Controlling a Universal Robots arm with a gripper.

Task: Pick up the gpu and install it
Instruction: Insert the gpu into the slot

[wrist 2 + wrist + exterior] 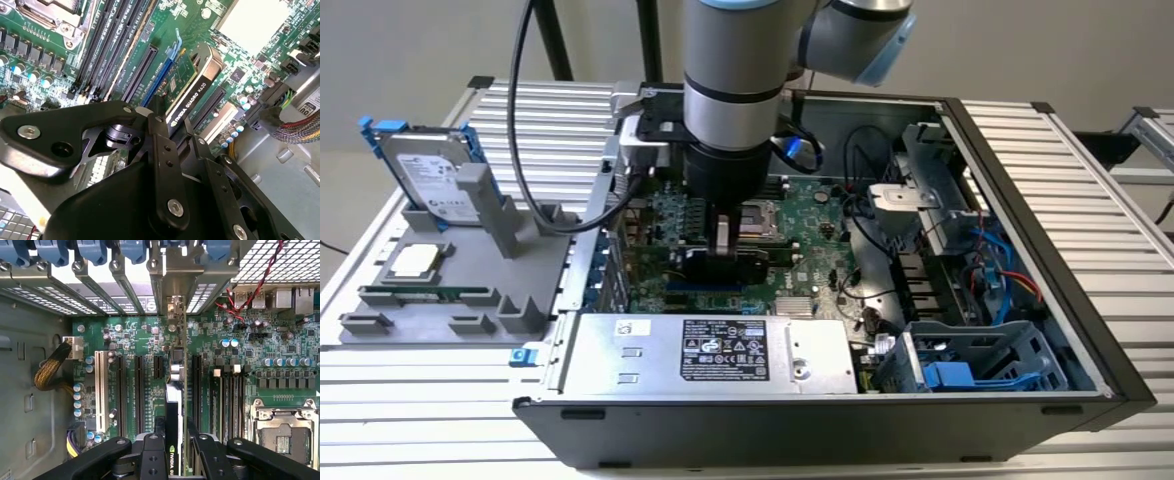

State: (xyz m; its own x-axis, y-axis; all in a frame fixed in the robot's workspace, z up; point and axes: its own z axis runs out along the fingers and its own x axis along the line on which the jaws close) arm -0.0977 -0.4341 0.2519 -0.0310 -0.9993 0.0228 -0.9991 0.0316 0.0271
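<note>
In the exterior view, the hand (720, 262) reaches down into the open computer case (1067, 300) and grips the gpu (724, 245) on edge above the green motherboard (821, 235). A hard drive (434, 180) stands on the grey holder (447, 290) on the tabletop (427, 400), well apart.

In the second wrist view, the hand (167, 137) is closed on the gpu (192, 87), which tilts over a long blue slot (160, 75). If the card's edge sits beside the slot and not in it, pressing down could bend the board.

In the first wrist view, the gpu (176, 395) stands edge-on between black slots (137, 395), its metal bracket (174, 305) near the rear slot covers (90, 275). The bracket could catch there and stop the card seating.
</note>
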